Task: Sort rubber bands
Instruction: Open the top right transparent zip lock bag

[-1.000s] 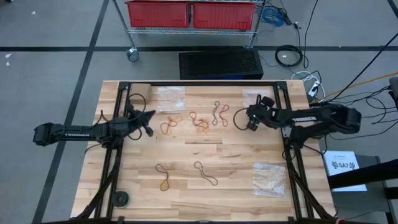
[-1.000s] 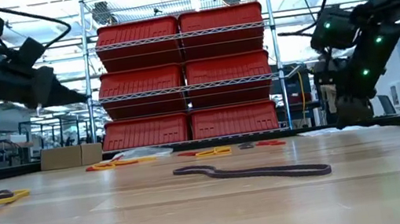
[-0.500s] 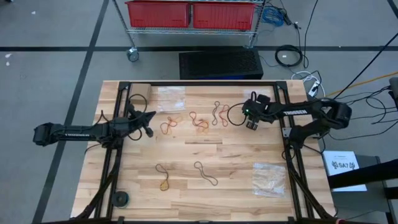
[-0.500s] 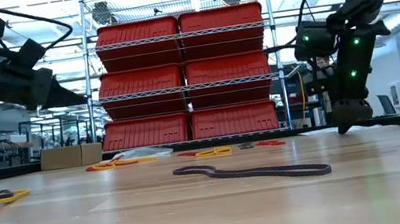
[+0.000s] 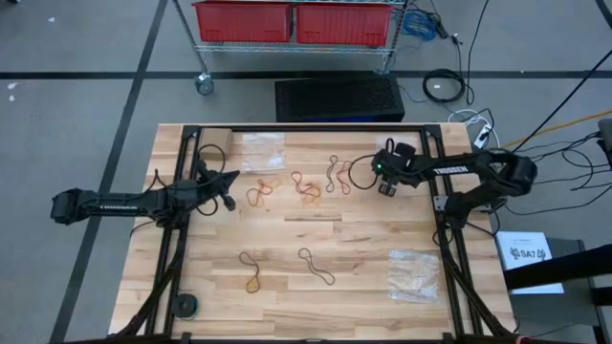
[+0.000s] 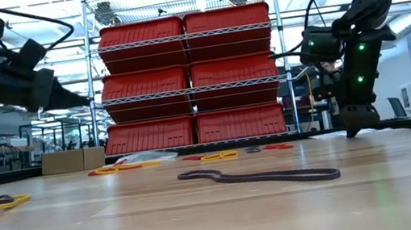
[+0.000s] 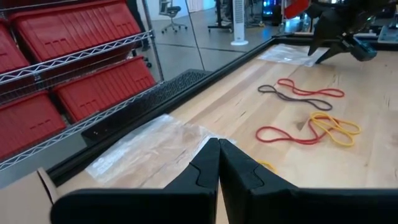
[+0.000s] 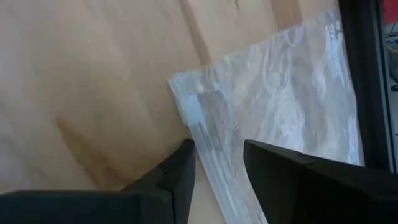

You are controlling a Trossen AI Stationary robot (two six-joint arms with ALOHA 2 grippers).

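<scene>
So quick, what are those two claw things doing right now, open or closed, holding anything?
Left gripper: shut, holding nothing.
Right gripper: open, fingers either side of the clear plastic bag's edge, not yet gripping it.

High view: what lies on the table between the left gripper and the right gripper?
Rubber bands in a loose row: tan-yellow and red-orange ones nearer the left gripper, a dark one nearer the right gripper.

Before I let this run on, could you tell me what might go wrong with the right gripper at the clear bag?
1. The right gripper, open, straddles the thin edge of the clear plastic bag; closing may pinch only film, which could slip or drag.
2. The dark rubber band lies close beside that arm, so a dragged bag might disturb it.

The left gripper, shut, waits at the table's left.
</scene>
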